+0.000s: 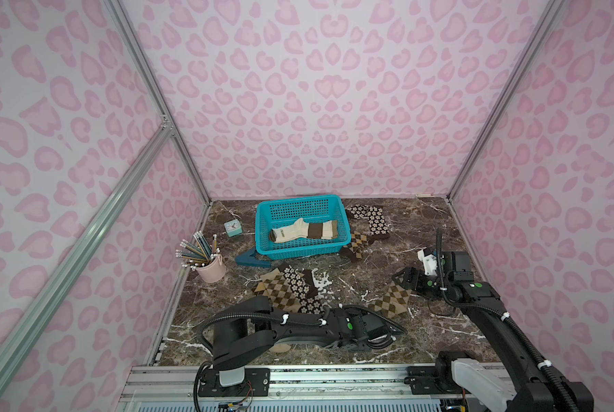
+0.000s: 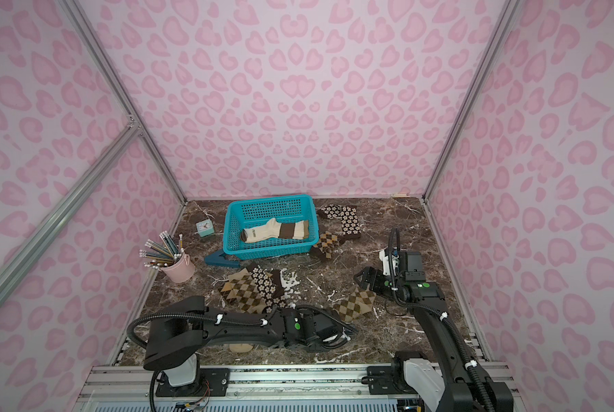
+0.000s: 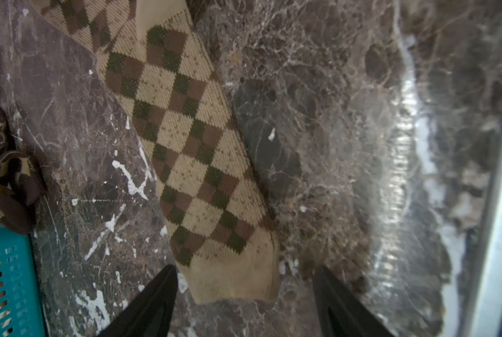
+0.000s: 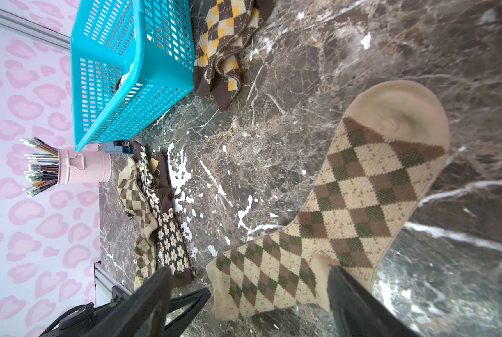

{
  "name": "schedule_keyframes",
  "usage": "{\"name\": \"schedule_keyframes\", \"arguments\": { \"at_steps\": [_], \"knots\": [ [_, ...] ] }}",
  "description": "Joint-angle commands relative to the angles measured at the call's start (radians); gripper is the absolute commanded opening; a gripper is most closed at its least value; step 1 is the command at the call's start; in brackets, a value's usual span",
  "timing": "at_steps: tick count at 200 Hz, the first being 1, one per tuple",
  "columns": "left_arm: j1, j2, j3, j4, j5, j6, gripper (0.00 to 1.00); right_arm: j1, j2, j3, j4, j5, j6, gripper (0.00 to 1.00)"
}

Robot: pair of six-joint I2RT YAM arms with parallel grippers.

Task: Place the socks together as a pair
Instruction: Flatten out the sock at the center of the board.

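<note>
A tan-olive argyle sock (image 1: 391,299) lies flat at the front right, between my two grippers. My left gripper (image 3: 246,267) is open, and the sock's plain tan end (image 3: 235,280) sits between its fingers, apart from them. My right gripper (image 4: 248,270) hangs open over the other part of this sock (image 4: 354,189). A second tan-olive argyle sock (image 1: 273,290) lies front left, partly under a dark brown flower sock (image 1: 300,287). Another flower sock (image 1: 373,219) and a brown-orange argyle sock (image 1: 357,244) lie right of the basket. A cream sock with brown stripes (image 1: 305,230) lies inside it.
The teal basket (image 1: 262,228) stands at the back middle. A dark blue tool (image 1: 252,259) lies at its front left corner. A small teal clock (image 1: 233,227) and a pink cup of pencils (image 1: 211,269) stand along the left wall. My left arm (image 1: 262,324) spans the front.
</note>
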Motion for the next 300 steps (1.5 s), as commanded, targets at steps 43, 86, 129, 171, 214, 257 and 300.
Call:
{"name": "schedule_keyframes", "arguments": {
  "at_steps": [43,86,129,171,214,257,300],
  "knots": [
    [0.045,0.072,0.048,0.002,-0.020,0.010,0.53,-0.001,-0.022,-0.002,0.028,-0.029,-0.015,0.87],
    [0.062,0.068,0.108,-0.058,0.027,-0.025,0.14,0.000,-0.050,-0.022,0.037,-0.046,-0.003,0.87],
    [0.098,-0.092,0.213,-0.131,0.231,-0.144,0.04,-0.001,-0.091,-0.035,0.058,-0.058,0.004,0.89],
    [0.135,-0.205,0.317,-0.183,0.362,-0.284,0.04,-0.006,-0.115,0.012,0.047,-0.051,-0.007,0.90],
    [0.169,-0.247,0.420,-0.111,0.606,-0.479,0.04,-0.014,-0.137,0.054,0.042,-0.043,0.000,0.91],
    [0.236,-0.282,0.391,0.013,0.751,-0.697,0.04,-0.013,-0.153,0.059,0.014,-0.042,-0.015,0.91],
    [0.365,-0.332,0.159,0.054,0.681,-0.796,0.04,-0.014,-0.174,0.028,0.028,-0.056,0.004,0.91]
  ]
}}
